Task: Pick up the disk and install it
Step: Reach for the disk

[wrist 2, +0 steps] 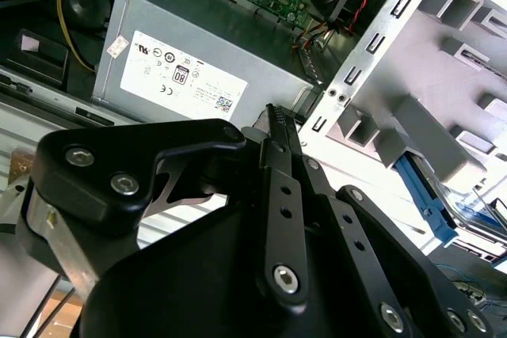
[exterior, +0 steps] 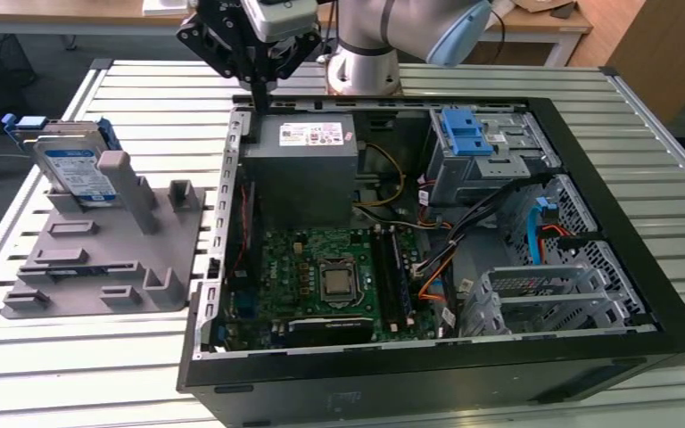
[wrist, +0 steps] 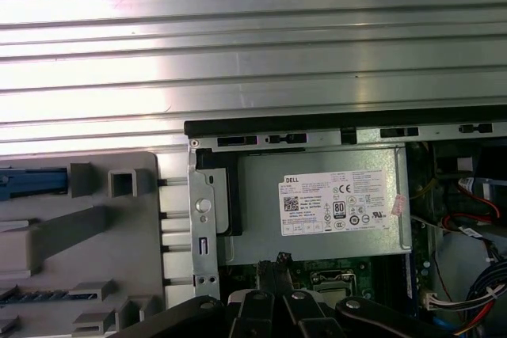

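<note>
The disk (exterior: pixel 78 167), a silver drive with a white-and-blue label in blue rails, stands on edge in the grey fixture (exterior: pixel 99 259) at the exterior view's left, outside the case. Its blue rail (wrist 2: pixel 425 193) shows in the second wrist view, and a strip of blue (wrist: pixel 32 180) marks it in the first wrist view. My gripper (exterior: pixel 259 96) hangs above the case's back left corner, over the edge of the power-supply box (exterior: pixel 304 169), well apart from the disk. Its fingers (wrist 2: pixel 275 119) are shut together with nothing between them; in the first wrist view their tips (wrist: pixel 279 262) point at the box.
The open black computer case (exterior: pixel 628 223) lies on the slatted metal table (exterior: pixel 140 98). Inside are the motherboard (exterior: pixel 331 276), a drive cage with a blue latch (exterior: pixel 471 134), cables and a metal bay (exterior: pixel 557 299) at the exterior view's right.
</note>
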Action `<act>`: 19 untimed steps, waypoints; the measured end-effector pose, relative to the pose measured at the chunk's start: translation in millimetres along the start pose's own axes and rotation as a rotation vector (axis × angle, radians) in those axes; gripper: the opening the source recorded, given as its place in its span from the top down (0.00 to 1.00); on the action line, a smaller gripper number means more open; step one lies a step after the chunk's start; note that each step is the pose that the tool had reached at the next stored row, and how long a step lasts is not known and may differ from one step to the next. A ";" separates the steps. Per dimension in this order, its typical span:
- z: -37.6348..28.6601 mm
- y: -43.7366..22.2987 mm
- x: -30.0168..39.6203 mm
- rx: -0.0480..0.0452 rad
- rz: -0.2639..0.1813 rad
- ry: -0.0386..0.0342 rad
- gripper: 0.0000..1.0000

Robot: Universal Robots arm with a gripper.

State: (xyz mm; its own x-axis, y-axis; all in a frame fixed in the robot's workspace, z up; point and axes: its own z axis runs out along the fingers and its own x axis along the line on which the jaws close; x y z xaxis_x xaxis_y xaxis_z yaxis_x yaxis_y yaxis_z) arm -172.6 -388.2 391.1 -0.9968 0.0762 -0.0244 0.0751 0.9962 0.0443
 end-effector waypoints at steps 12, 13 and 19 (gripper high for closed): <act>0.3 -1.0 12.9 0.0000 0.000 -0.0001 0.89; 0.3 -1.0 13.1 0.0000 0.000 0.0000 0.89; 0.3 -1.1 14.5 0.0000 0.000 -0.0001 0.89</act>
State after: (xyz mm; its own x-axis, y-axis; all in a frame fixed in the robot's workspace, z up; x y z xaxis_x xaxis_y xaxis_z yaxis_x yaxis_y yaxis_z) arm -187.1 -388.2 390.3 -0.9968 0.0762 -0.0245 0.0751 0.9962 0.0444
